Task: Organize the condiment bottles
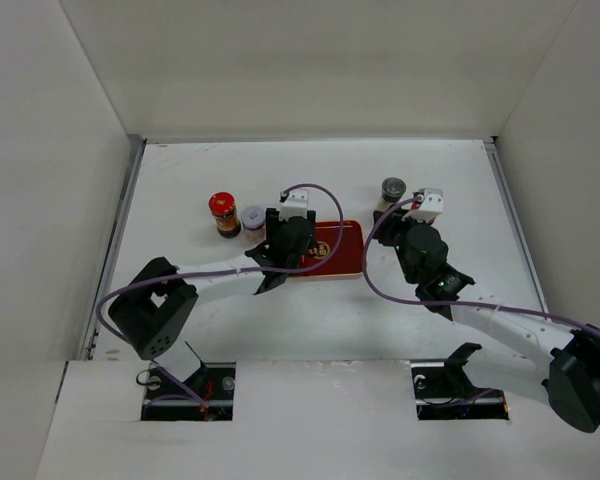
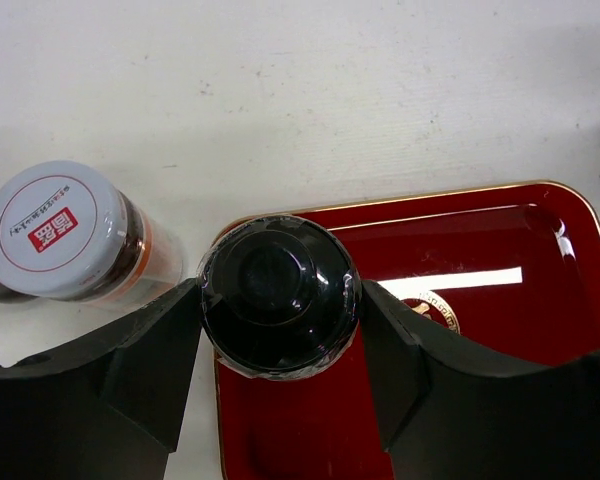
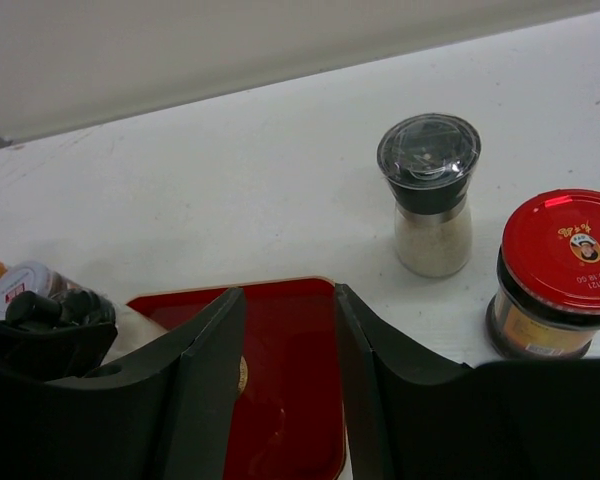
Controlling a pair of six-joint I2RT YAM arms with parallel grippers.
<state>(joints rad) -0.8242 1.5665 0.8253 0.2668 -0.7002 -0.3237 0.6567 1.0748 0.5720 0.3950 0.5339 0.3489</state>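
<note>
- Table [image 1: 310,320], white, carries all the things; both arms reach over it from the near edge.
- Tray [image 1: 345,255], red and flat with a gold rim, lies at the middle of the table, between the two grippers.
- Left gripper [image 2: 280,300] is over the left end of the tray. Its fingers are closed on the black-capped bottle [image 2: 277,285], one finger at each side of the cap. The cap has clear film around it. I cannot tell if the bottle stands on the tray or is lifted.
- Right gripper [image 3: 290,300] is just beside the right end of the tray, on the far side. Its fingers have a narrow gap between them and nothing is in it; only the tray shows through.
- Grinder [image 3: 430,195] with a dark-grey lid and white contents stands upright, close to the tray's right end.
- Red-lidded jar [image 3: 560,265] with a yellowish label stands near the grinder, not touching it. In the top view the right wrist hides most of it.
- Red-capped jar [image 1: 222,213] with dark contents stands upright, left of the tray.
- Silver-lidded jar [image 2: 55,230], amber-brown, stands just right of the red-capped jar and just left of the left gripper.
</note>
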